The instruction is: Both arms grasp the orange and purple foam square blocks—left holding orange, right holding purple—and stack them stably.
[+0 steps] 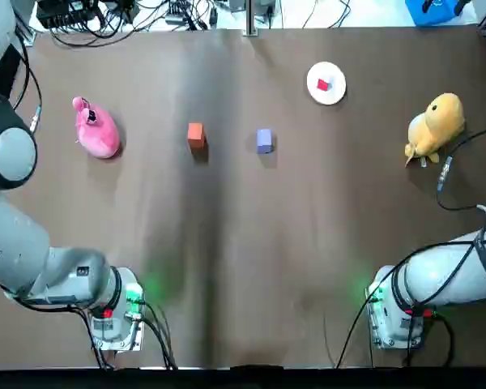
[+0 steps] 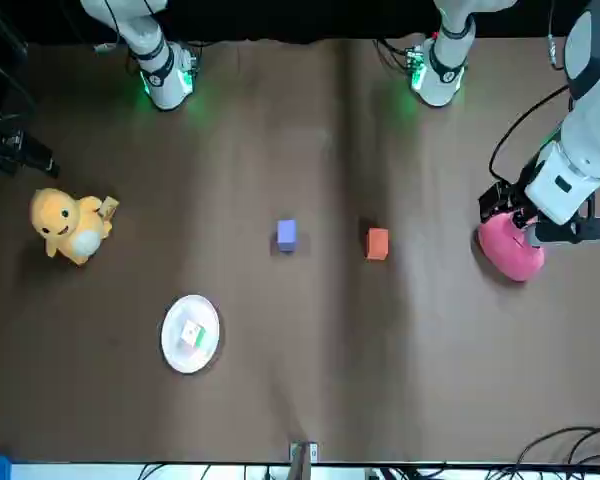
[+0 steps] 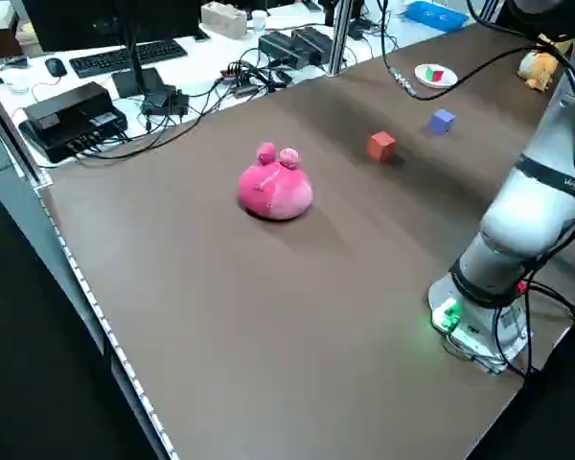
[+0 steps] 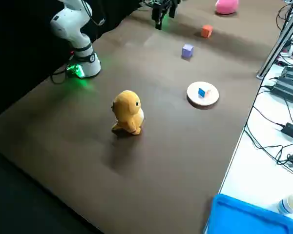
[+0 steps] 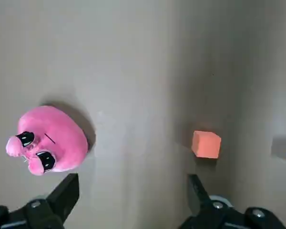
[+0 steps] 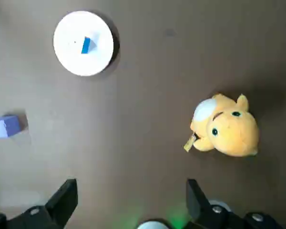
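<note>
The orange foam block [image 1: 195, 135] sits on the brown table, left of centre. The purple foam block [image 1: 264, 140] lies a short gap to its right, apart from it. Both rest flat, with nothing touching them. My left gripper [image 5: 132, 183] hangs open high above the table; its wrist view looks down on the orange block [image 5: 206, 144] and the pink plush [image 5: 47, 145]. In the front view the left hand [image 2: 540, 212] hovers by the plush, far from both blocks. My right gripper [image 6: 131, 187] is open too, raised on the right side, with the purple block [image 6: 5, 127] far off.
A pink plush [image 1: 95, 130] lies at the left and a yellow plush [image 1: 436, 126] at the right. At the back right, a white plate [image 1: 334, 91] holds a small cube. Arm bases [image 1: 117, 312] stand at the near edge. Cables run along the far edge.
</note>
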`<state>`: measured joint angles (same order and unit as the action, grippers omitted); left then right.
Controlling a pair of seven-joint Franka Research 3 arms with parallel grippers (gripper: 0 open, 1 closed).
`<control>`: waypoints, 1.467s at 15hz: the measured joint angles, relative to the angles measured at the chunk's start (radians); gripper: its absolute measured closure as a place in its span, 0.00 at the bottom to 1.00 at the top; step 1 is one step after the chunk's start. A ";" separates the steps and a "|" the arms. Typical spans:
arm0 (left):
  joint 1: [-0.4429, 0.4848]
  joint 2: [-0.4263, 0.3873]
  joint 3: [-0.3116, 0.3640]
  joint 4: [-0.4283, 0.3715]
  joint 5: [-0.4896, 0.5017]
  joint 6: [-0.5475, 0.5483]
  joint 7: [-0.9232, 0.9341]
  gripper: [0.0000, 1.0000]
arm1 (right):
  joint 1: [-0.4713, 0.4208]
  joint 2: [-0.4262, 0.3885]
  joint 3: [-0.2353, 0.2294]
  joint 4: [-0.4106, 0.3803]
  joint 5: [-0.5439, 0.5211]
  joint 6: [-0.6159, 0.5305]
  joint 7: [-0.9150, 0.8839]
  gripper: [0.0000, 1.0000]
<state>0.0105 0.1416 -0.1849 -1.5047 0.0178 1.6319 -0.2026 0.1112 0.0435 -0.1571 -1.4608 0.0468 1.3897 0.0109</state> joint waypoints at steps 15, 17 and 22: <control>-0.023 0.088 -0.024 0.001 0.000 -0.018 0.010 0.00 | 0.166 0.024 0.029 -0.003 0.025 0.018 0.156 0.00; -0.028 0.109 -0.024 0.002 -0.002 -0.020 0.010 0.00 | 0.220 0.063 0.030 -0.005 0.040 0.089 0.282 0.00; -0.005 0.143 -0.017 0.010 -0.113 -0.020 0.022 0.00 | 0.366 0.190 0.032 -0.015 0.048 0.266 0.640 0.00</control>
<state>0.0053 0.2848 -0.2021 -1.4948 -0.0955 1.6119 -0.1806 0.4773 0.2340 -0.1255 -1.4756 0.0946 1.6557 0.6512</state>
